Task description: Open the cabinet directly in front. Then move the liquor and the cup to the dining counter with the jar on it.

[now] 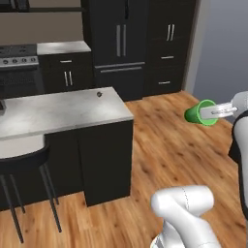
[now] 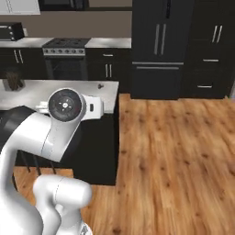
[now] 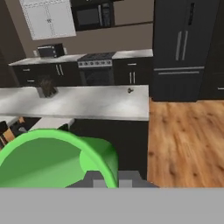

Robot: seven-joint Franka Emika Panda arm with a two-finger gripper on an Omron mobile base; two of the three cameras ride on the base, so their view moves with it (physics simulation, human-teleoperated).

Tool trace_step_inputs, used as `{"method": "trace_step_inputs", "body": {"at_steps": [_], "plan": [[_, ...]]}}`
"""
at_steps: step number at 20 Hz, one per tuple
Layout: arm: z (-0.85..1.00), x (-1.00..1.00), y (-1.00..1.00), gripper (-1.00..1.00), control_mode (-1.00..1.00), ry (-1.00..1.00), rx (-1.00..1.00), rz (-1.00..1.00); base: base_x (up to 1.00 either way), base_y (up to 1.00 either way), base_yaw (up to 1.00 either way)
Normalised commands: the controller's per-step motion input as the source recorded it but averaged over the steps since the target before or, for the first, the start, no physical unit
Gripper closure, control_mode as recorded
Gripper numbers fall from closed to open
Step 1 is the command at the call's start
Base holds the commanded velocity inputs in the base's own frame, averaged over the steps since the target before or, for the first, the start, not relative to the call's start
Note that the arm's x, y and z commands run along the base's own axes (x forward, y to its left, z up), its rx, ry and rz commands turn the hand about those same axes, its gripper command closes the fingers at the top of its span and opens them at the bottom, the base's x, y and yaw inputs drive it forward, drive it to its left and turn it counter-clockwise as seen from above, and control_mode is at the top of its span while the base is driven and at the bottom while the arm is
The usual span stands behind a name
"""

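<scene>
the small green cup (image 1: 201, 112) is carried on its side in mid-air over the wooden floor (image 1: 169, 145), off the right end of the dining counter's tabletop (image 1: 63, 109), with the fingers (image 1: 213, 112) clamped together on its rim wall. it is judged light, stiff and smooth, so a thin rim grip could slip or pivot. no brand, label or writing can be read on it.

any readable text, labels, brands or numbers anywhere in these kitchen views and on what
None can be read.
The small bright green tapered cup shut in the gripper is plain, with no print.
The black microwave's panel and the stove's knobs are too small and blurred to tell any marks.
</scene>
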Motion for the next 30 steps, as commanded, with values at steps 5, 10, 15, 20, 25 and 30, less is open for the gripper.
{"method": "trace_step_inputs", "body": {"at_steps": [5,10,15,20,25,30], "plan": [[0.00,0.00,0.00,1.00,1.00,0.00,0.00,0.00,0.60,0.95,0.00],[0.00,0.00,0.00,1.00,1.00,0.00,0.00,0.00,0.59,0.07,0.00],[0.00,0.00,0.00,1.00,1.00,0.00,0.00,0.00,0.93,0.01,0.00],[0.00,0.00,0.00,1.00,1.00,0.00,0.00,0.00,1.00,0.23,0.00],[0.00,0.00,0.00,1.00,1.00,0.00,0.00,0.00,0.64,0.31,0.08],[0.00,0.00,0.00,1.00,1.00,0.00,0.00,0.00,0.07,0.67,0.23]]}}
